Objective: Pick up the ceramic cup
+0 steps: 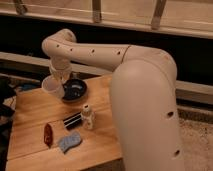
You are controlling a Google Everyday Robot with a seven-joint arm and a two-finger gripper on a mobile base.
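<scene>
Where arm ends, claw (56,78) touches ceramic cup (51,88), just beside dark bowl (76,90).

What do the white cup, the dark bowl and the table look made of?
White cup: probably glazed ceramic, smooth with a pale sheen. Dark bowl: glossy, ceramic or plastic, unclear which. Table: wood, plank seams and warm grain showing. The gripper is directly above the cup, at the table's far left.
</scene>
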